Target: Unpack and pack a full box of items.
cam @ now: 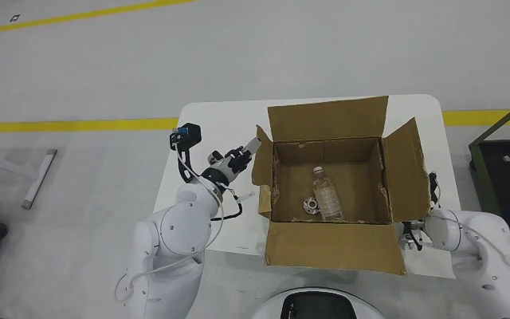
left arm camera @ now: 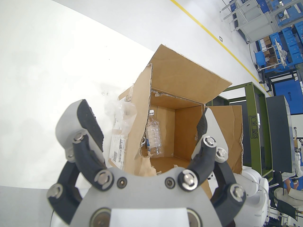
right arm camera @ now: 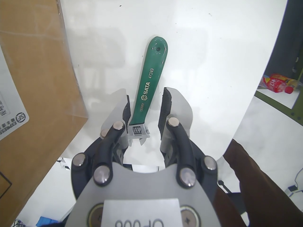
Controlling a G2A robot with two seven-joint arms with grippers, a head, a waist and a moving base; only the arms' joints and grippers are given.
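Observation:
An open cardboard box (cam: pixel 328 124) stands in the middle of the white table (cam: pixel 215 127). Inside it lie a clear plastic bottle (cam: pixel 327 198) and a small round metal part (cam: pixel 309 206). My left gripper (cam: pixel 250 148) hangs open just outside the box's torn left flap; in its wrist view the left gripper (left arm camera: pixel 146 119) faces the box (left arm camera: pixel 189 83) and the bottle (left arm camera: pixel 153 135). My right gripper (right arm camera: pixel 146 106) is open and low over the table, straddling a green-handled adjustable wrench (right arm camera: pixel 151 76) that lies flat beside the box wall (right arm camera: pixel 30 72). The finger pads (right arm camera: pixel 167 105) do not clamp the handle.
A green metal cart (cam: pixel 490 159) stands off the table's right edge, with a red bottle (right arm camera: pixel 277 82) on it. A plastic label pouch (left arm camera: pixel 120 128) sticks to the box's outer left side. The box flaps stand up and outward. Bare table lies left of the box.

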